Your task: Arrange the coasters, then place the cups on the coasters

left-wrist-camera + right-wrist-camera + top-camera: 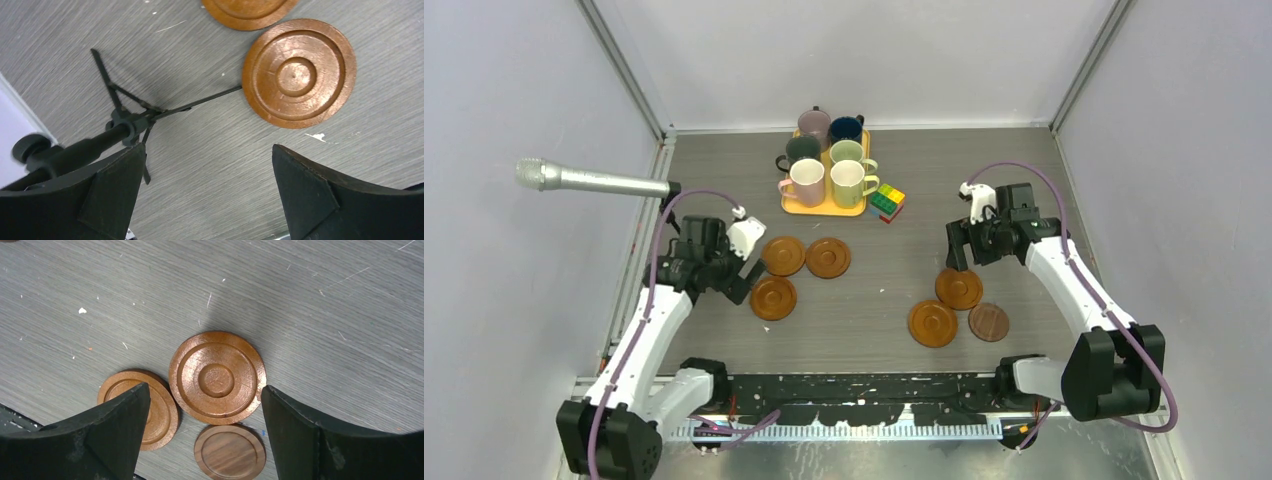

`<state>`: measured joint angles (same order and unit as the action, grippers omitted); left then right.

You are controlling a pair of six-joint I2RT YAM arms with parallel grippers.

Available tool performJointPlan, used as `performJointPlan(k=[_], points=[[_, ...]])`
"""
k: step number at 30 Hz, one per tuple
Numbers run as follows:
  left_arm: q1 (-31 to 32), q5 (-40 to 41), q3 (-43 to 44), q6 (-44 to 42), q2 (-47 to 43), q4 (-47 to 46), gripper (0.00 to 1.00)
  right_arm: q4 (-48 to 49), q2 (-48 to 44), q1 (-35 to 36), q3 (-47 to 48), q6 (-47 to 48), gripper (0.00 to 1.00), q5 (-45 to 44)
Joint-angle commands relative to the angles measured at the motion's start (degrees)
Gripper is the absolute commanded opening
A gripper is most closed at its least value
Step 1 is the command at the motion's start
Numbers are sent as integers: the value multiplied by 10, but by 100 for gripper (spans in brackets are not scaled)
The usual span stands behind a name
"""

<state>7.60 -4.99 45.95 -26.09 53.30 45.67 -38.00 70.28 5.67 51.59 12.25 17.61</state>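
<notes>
Left pincer (206,150) has its jaws wide apart and nothing between them; it hangs over bare tabletop (864,290) at the left, next to a group of three brown coasters: two side by side (783,256) (828,257) and one nearer the arm bases (773,298). The left wrist view shows one of these coasters whole, beyond the fingertips, and a second cut off by the top edge. It also shows the thin black legs of a mic stand (130,122) on the tabletop, one leg reaching the whole coaster's edge. Right pincer (205,386) is also spread wide and grips nothing. It hangs above the right group of three coasters: the far one (959,288), seen between the fingers in the right wrist view, one nearer and to the left (933,323), which looks to be touching it, and a darker, flatter one (989,322) just beside them. None of the coasters has a cup on it. All six cups sit on the yellow tray (824,210) at far centre in two columns: mauve (814,125), navy (846,128), dark green (802,150), light green (848,153), pink-cream (806,182), pale yellow (849,183). A multicoloured cube (887,201) sits just right of the tray. A silver microphone (584,180) sticks in from the left.
</notes>
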Motion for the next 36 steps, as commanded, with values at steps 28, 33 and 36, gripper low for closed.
performJointPlan(k=[28,33,36], points=[[241,-70,130,-21,259,-2,90,-65,103,20,15,151,74,-79],[245,-67,128,-14,264,-13,90,-34,143,20,23,126,70,-98],[245,-66,124,-7,263,-19,90,-20,179,21,36,118,69,-117]])
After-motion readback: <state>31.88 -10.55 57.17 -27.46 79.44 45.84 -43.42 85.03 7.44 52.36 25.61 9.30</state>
